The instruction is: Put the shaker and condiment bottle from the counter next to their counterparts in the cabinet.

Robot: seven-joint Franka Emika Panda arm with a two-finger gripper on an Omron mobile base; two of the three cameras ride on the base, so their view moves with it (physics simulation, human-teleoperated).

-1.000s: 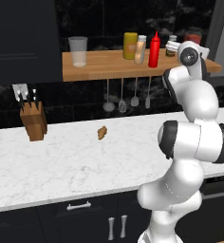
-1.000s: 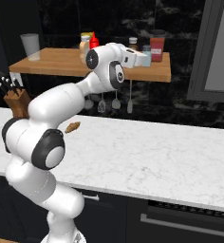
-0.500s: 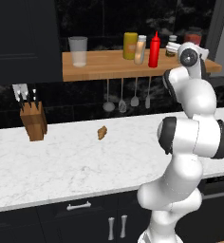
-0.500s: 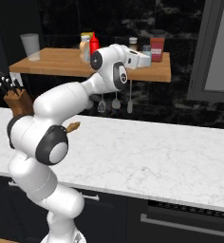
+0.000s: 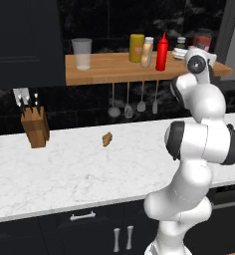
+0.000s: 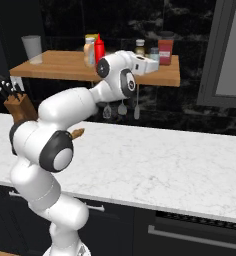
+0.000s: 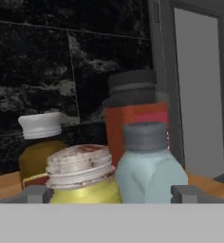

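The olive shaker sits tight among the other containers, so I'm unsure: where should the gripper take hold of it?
Probably its grey cap, from above, jaws front and back: the olive shaker stands upright, and the pale-blue shaker crowds its side, leaving little room for a jaw there.

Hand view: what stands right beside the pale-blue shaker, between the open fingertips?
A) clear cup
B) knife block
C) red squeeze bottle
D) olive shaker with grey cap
D: the olive shaker stands against the pale-blue shaker, between the gripper's spread fingertips.
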